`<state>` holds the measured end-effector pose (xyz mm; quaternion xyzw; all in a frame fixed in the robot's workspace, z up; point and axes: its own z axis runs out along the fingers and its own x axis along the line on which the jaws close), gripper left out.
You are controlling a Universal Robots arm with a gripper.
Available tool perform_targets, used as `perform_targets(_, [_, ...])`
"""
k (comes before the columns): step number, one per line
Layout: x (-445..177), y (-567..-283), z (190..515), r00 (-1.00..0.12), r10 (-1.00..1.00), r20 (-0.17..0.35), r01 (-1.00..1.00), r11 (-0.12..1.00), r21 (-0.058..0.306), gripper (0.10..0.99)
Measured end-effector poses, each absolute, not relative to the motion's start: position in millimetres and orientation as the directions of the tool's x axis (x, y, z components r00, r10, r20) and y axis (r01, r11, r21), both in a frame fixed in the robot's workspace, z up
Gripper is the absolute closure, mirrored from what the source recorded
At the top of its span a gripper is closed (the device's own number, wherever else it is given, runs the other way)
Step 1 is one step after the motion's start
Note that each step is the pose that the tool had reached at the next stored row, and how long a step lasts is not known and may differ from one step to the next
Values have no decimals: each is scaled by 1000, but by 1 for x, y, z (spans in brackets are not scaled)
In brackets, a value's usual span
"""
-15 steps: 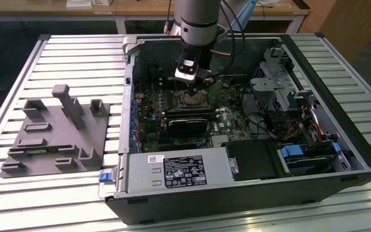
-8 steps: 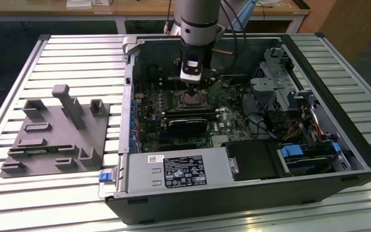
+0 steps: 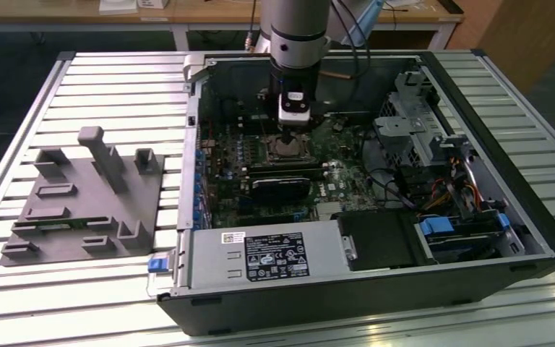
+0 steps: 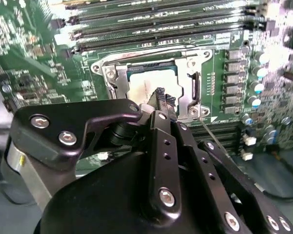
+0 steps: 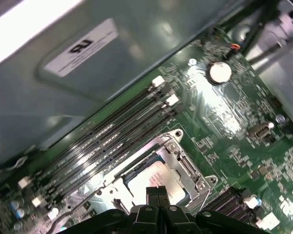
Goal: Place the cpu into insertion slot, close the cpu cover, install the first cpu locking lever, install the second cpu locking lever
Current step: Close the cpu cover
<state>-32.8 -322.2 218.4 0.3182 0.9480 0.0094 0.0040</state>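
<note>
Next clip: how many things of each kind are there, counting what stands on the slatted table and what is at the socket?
computer case: 1
grey fixture block: 1
cpu: 1
cpu cover: 1
claw: 1
Total: 5

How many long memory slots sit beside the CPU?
4 memory slots in the first wrist view, parallel in one bank between the cpu and the case wall; the frame's edge may hide more.
</note>
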Motion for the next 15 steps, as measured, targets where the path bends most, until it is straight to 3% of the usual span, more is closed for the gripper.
perform_targets(15, [-33, -322, 218, -931, 366, -2, 366, 930, 20, 973])
